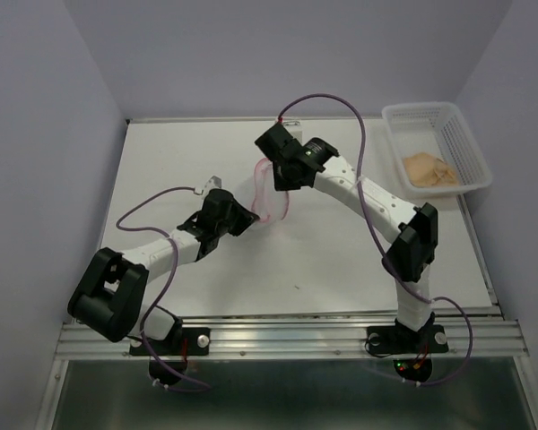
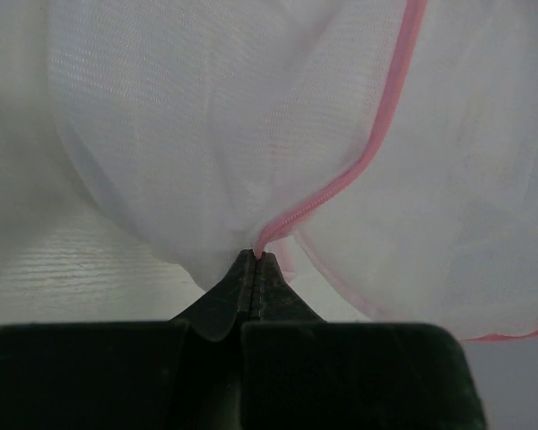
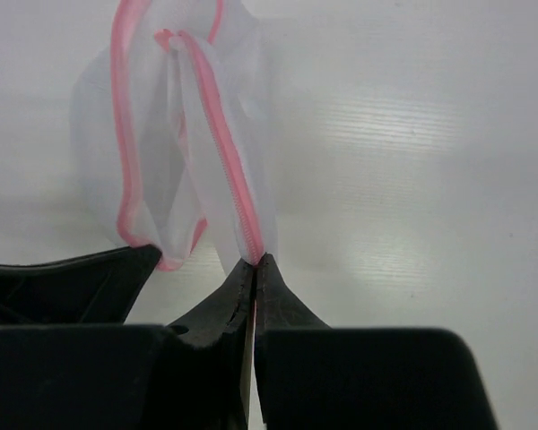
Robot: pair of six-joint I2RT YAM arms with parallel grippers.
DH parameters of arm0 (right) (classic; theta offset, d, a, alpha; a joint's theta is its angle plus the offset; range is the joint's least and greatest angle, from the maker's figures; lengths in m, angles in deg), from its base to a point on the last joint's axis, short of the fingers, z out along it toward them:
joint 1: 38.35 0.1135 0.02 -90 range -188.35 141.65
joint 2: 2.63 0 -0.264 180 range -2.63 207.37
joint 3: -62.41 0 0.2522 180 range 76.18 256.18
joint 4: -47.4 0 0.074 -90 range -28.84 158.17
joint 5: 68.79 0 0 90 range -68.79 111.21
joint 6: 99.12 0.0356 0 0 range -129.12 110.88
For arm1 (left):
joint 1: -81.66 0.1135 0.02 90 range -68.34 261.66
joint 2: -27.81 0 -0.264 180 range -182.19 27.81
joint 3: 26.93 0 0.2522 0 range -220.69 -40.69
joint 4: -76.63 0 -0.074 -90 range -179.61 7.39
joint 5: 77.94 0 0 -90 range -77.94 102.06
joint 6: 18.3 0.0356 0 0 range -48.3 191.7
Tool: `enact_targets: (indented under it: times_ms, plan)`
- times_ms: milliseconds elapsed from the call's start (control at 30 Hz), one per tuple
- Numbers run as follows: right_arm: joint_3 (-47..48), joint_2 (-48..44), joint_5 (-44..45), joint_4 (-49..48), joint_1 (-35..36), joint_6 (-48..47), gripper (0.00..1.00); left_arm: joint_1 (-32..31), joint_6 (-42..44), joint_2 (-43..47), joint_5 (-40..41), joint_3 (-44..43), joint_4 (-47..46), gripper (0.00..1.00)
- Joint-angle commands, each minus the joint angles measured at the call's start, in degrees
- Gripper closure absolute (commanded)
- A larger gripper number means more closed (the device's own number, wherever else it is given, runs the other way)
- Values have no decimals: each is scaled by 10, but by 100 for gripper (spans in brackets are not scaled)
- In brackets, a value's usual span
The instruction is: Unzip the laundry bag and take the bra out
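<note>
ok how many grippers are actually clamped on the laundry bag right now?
2. The left gripper is shut on the laundry bag where the mesh meets the pink edging; the right gripper is shut on its pink zipper strip.

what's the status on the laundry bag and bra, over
Jaws shut both sides: left gripper and right gripper pinching laundry bag at its pink edging. Bag looks empty. Tan bra lying in white basket, far right. Nothing in the way.

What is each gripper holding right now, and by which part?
Both hold the laundry bag. The left gripper and the right gripper each pinch its pink zipper edging, at separate spots.
</note>
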Motion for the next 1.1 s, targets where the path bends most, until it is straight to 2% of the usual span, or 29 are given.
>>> enact_targets:
  times_ms: [0,33,133,167,267,300,367,400,433,467,500,567,600,733,900,1033,1067]
  plan:
    - [121,68,69,58,29,-10,95,-2,13,-15,-28,-16,-30,100]
    - [161,95,63,55,42,-12,91,-2,14,-18,-32,-16,-36,100]
    - [190,117,21,14,52,-24,85,-2,12,-22,-34,-14,-38,100]
    - [176,113,-23,-7,52,-28,84,-2,8,-23,-32,-13,-40,100]
    - [139,98,-70,-88,52,-20,79,2,3,-21,-33,-9,-39,100]
    - [127,91,-70,-100,52,-15,69,6,1,-17,-32,-8,-37,100]
    - [125,91,-82,-120,52,-10,66,14,-6,-9,-28,-2,-25,91]
    - [128,95,-93,-132,52,-10,59,22,-11,5,-24,7,-20,69]
    - [127,96,-109,-141,52,-11,56,27,-13,14,-20,10,-7,56]
    - [125,98,-136,-150,52,-11,55,30,-15,35,-15,13,4,48]
    - [124,100,-145,-157,52,-10,54,36,-18,46,-2,16,17,20]
    - [135,115,-156,-162,52,-16,53,43,-21,75,8,19,71,10]
    - [138,120,-162,-162,52,-15,51,49,-22,107,39,24,89,1]
    - [161,148,-191,-164,46,-13,46,63,-44,226,86,43,191,1]
    - [191,173,-215,-169,41,-12,40,67,-73,323,157,43,306,1]
    - [208,192,-263,-179,41,-24,21,69,-82,383,192,47,349,1]
    - [212,193,-270,-180,41,-27,12,70,-82,392,193,48,351,1]
